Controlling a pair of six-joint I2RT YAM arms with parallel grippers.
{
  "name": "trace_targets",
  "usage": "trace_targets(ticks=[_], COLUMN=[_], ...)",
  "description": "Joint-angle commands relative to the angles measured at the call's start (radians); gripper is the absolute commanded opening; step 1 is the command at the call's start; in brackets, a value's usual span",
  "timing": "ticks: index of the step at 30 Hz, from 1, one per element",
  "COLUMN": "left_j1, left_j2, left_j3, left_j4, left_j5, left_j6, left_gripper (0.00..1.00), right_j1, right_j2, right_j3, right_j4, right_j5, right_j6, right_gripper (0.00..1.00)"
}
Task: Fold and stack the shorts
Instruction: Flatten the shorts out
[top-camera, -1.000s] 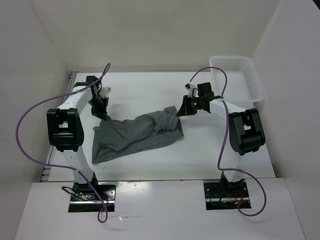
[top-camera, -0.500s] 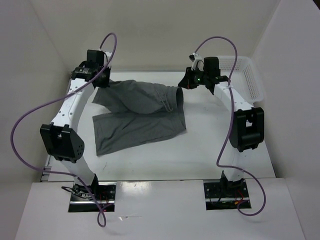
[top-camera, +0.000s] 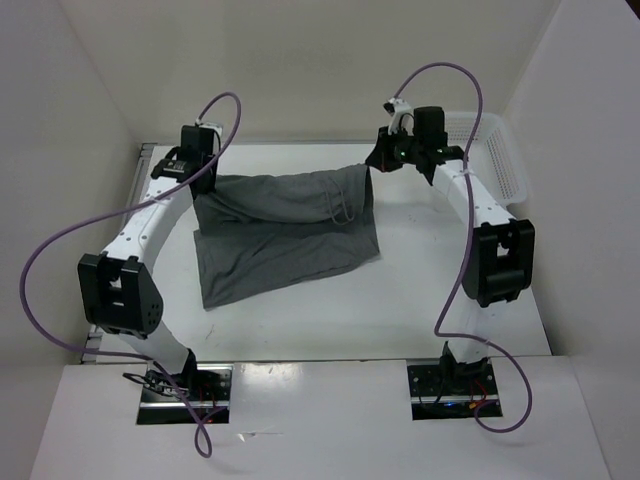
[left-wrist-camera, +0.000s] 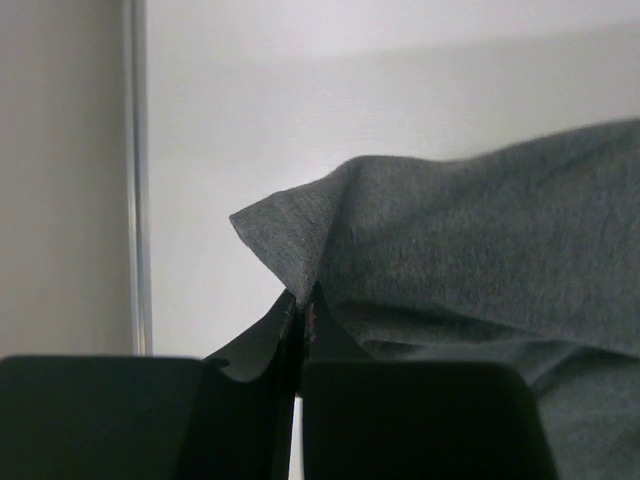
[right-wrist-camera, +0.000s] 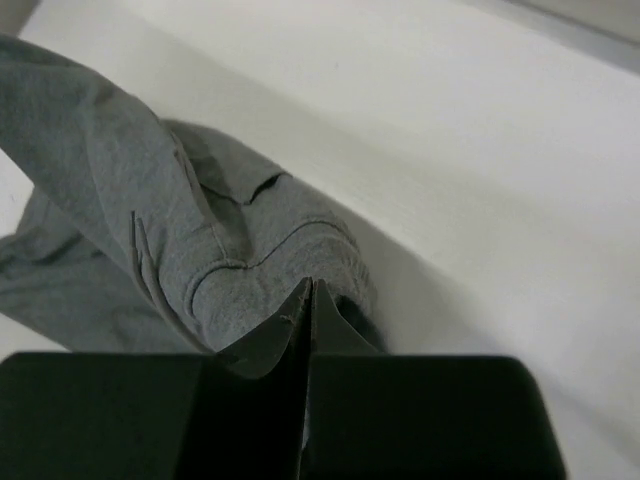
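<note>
The grey shorts (top-camera: 285, 228) hang stretched between both grippers at the far side of the table, their lower part trailing on the table top. My left gripper (top-camera: 203, 180) is shut on the left corner of the shorts (left-wrist-camera: 420, 260). My right gripper (top-camera: 373, 163) is shut on the right corner, at the waistband (right-wrist-camera: 215, 270). A thin drawstring (top-camera: 338, 208) dangles near the right end. In both wrist views the jaws are pressed together with fabric pinched at the tips.
A white mesh basket (top-camera: 500, 150) stands at the far right, close behind the right arm. White walls enclose the table on the left, back and right. Purple cables loop off both arms.
Both grippers have lifted the shorts off the table and carried them toward the back wall, spreading apart. The crumpled shorts are now pulled out wide between them.
</note>
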Motion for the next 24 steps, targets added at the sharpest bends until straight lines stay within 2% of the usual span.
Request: trace_targets(ticks=[1, 3, 4, 7, 8, 9, 10, 12, 13, 15, 17, 19, 24], left_j1=[0.003, -0.006, -0.017, -0.044, -0.045, -0.045, -0.045, -0.045, -0.045, -0.036, -0.003, 0.035, 0.121], left_j2=[-0.075, -0.112, -0.121, -0.155, -0.181, -0.195, -0.209, -0.258, -0.27, -0.27, -0.231, -0.153, 0.036], left_j3=[-0.106, -0.195, -0.288, -0.397, -0.44, -0.451, -0.451, -0.462, -0.462, -0.438, -0.378, -0.327, -0.263], left_j4=[0.037, 0.023, 0.013, -0.056, -0.105, -0.13, -0.152, -0.169, -0.169, -0.155, -0.144, -0.158, -0.211], left_j5=[0.017, 0.046, 0.057, 0.112, 0.137, 0.187, 0.204, 0.204, 0.185, 0.172, 0.194, 0.212, 0.316], left_j6=[0.003, 0.003, 0.003, 0.003, 0.003, 0.003, 0.003, 0.003, 0.003, 0.003, 0.003, 0.003, 0.003], left_gripper=[0.0, 0.01, 0.02, 0.1, 0.15, 0.34, 0.48, 0.73, 0.9, 0.95, 0.95, 0.95, 0.81], right_j1=[-0.009, -0.009, -0.009, 0.032, 0.041, 0.041, 0.041, 0.041, 0.041, 0.041, 0.041, 0.041, 0.041], right_j2=[-0.103, -0.15, -0.165, -0.234, -0.256, -0.294, -0.311, -0.351, -0.351, -0.363, -0.363, -0.363, -0.304], right_j3=[-0.073, -0.167, -0.207, -0.37, -0.406, -0.469, -0.494, -0.535, -0.545, -0.545, -0.554, -0.545, -0.493], right_j4=[-0.012, -0.036, -0.036, -0.091, -0.104, -0.113, -0.124, -0.124, -0.11, -0.095, -0.073, -0.049, -0.003], right_j5=[0.01, 0.001, 0.001, 0.016, 0.025, 0.034, 0.035, 0.077, 0.093, 0.093, 0.069, 0.044, 0.016], right_j6=[-0.097, -0.135, -0.16, -0.261, -0.28, -0.289, -0.289, -0.275, -0.248, -0.222, -0.163, -0.131, -0.042], right_gripper=[0.0, 0.0, 0.0, 0.12, 0.21, 0.53, 0.67, 0.78, 0.79, 0.79, 0.79, 0.73, 0.69])
